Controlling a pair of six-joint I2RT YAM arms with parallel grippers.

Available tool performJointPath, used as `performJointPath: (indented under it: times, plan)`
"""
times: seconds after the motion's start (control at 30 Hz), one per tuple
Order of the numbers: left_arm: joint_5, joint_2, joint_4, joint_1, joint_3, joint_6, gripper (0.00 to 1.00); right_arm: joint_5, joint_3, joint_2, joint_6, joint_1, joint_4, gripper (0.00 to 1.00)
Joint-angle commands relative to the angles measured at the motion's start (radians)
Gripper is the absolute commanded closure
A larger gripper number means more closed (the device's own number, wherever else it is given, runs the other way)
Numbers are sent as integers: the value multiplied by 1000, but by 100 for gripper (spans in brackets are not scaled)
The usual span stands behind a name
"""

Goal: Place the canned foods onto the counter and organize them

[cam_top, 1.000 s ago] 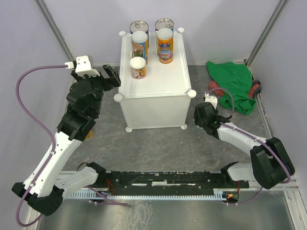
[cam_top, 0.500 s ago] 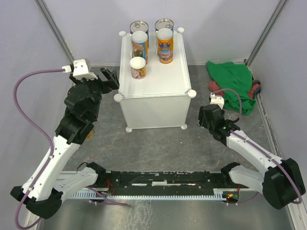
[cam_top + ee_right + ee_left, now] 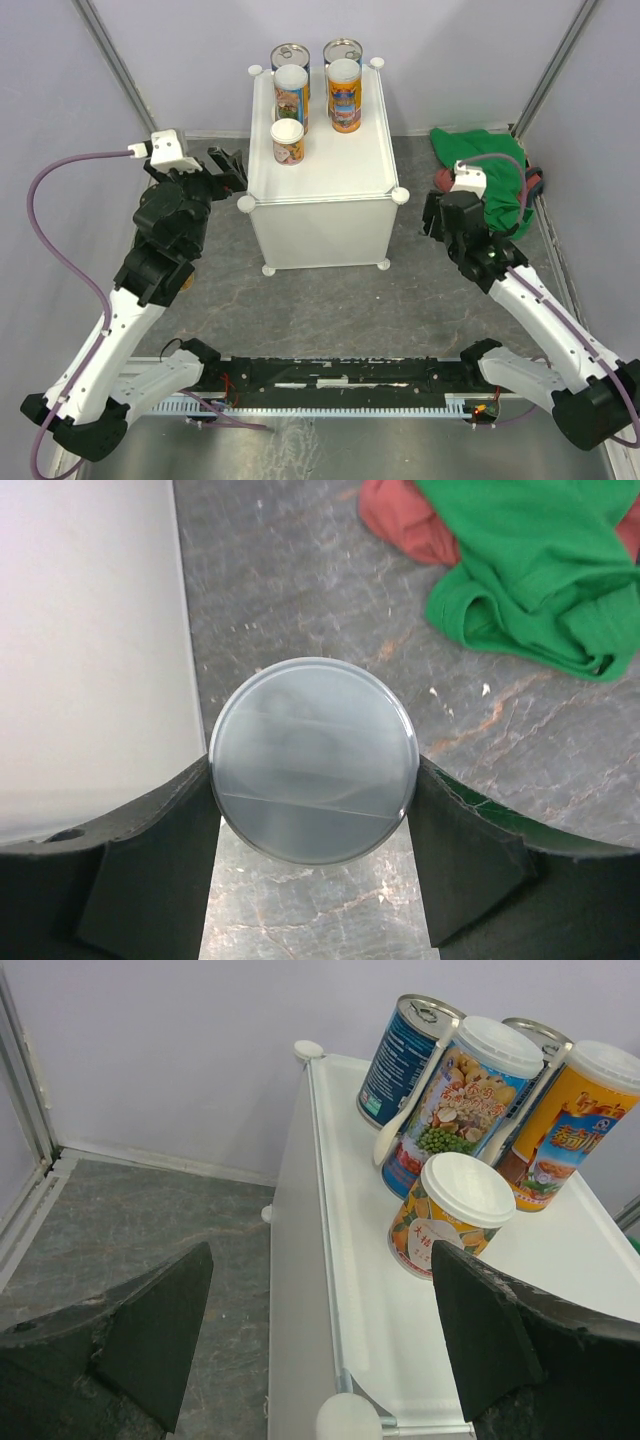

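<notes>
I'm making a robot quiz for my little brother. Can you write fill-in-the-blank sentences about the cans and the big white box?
The white boxy plastic counter has ___ small round cans standing on its top. The right tool is shut on a pale-lidded can, while the left tool is ___ and holds nothing. A crumpled ___ cloth lies on the grey floor.
Missing words: five; open; green.

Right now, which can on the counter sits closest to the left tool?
The short white-lidded can with the yellow-orange label. It stands alone in front of the four taller cans, on the counter side nearest the open left tool.
</notes>
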Motion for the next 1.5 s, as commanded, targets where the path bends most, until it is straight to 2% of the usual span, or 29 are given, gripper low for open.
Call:
performJointPath:
  times: [0.0, 0.33, 0.83, 1.47]
  plan:
    - [-5, -23, 22, -4, -12, -40, 5, 46, 155, -28, -43, -2, 29, 81]
    - [12, -15, 28, -3, -18, -47, 5, 38, 416, 54, -107, -3, 25, 85]
    - [20, 0, 31, -4, -16, -44, 5, -90, 749, 258, -106, 23, 40, 90]
    - [37, 5, 49, -3, -30, -27, 5, -75, 1055, 538, -161, 243, -73, 91]
